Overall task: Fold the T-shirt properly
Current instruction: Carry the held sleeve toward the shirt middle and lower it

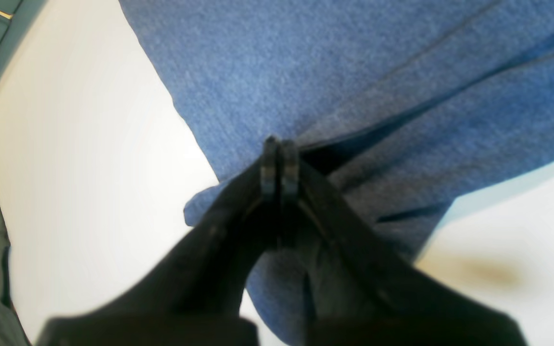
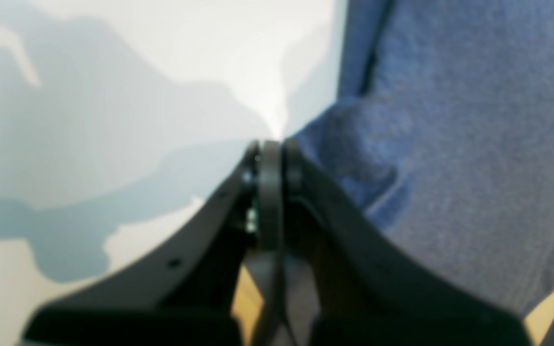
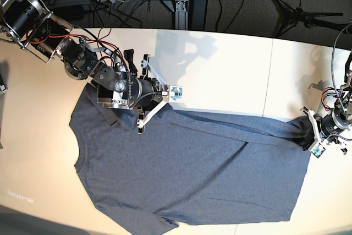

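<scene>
White table (image 3: pixel 231 75) bears the T-shirt (image 3: pixel 192 174), lengthwise left-right, neck leftward.

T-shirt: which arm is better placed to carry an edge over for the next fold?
Probably both together. The left gripper has its jaws shut on the T-shirt at the hem corner; the right gripper pinches the far edge near the sleeve. Left alone has the clearer grip.

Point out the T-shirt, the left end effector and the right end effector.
T-shirt (image 3: pixel 192 174), base view, on the flat middle of the body.
Left end effector (image 1: pixel 280 142), left wrist view, at the closed fingertips pinching the cloth.
Right end effector (image 2: pixel 271 144), right wrist view, at the closed fingertips beside the cloth.
</scene>
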Controlling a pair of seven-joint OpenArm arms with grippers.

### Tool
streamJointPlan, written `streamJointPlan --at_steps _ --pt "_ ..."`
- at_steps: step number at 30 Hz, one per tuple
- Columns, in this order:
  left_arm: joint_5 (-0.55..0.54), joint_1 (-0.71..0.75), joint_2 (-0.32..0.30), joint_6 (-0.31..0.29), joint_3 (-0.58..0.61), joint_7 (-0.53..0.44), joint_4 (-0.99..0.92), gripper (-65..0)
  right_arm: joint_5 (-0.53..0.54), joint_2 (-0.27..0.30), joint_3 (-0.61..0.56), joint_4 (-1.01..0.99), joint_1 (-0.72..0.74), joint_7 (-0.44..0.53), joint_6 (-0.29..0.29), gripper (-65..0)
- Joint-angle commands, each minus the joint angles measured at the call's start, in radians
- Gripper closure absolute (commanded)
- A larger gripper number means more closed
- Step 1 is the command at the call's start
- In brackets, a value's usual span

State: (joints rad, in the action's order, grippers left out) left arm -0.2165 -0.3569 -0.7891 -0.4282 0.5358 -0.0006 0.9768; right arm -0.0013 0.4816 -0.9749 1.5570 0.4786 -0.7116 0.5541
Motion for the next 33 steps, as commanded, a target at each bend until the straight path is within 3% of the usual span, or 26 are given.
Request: streamJointPlan --at_steps 1,18,28,31,32,33 --pt "-0.008 -0.023 -0.023 -0.003 -0.009 -0.025 0.01 0.0 0.004 0.003 0.021 0.018 0.039 0.011 0.003 0.0" --pt "-0.008 -0.023 -0.023 -0.003 -0.009 -0.025 0.01 0.0 0.08 0.003 0.208 0.012 0.084 0.006 0.003 0.0" --pt "-0.012 -0.023 -0.023 -0.003 -0.009 -0.024 0.01 0.0 0.054 0.003 0.22 -0.053 0.084 0.033 0.003 0.0" --pt "-0.029 -0.023 -0.023 -0.003 -0.009 -0.023 0.01 0.0 0.041 0.003 0.22 -0.103 0.084 0.089 0.003 0.0" --pt "-0.036 -0.023 -0.023 -0.003 -0.009 -0.019 0.01 -6.0 0.027 0.002 0.22 -0.122 0.084 0.113 0.003 0.0" --pt "-0.036 -0.023 -0.023 -0.003 -0.009 -0.02 0.01 -12.7 0.016 0.002 0.22 -0.142 0.084 0.138 0.002 -6.5"
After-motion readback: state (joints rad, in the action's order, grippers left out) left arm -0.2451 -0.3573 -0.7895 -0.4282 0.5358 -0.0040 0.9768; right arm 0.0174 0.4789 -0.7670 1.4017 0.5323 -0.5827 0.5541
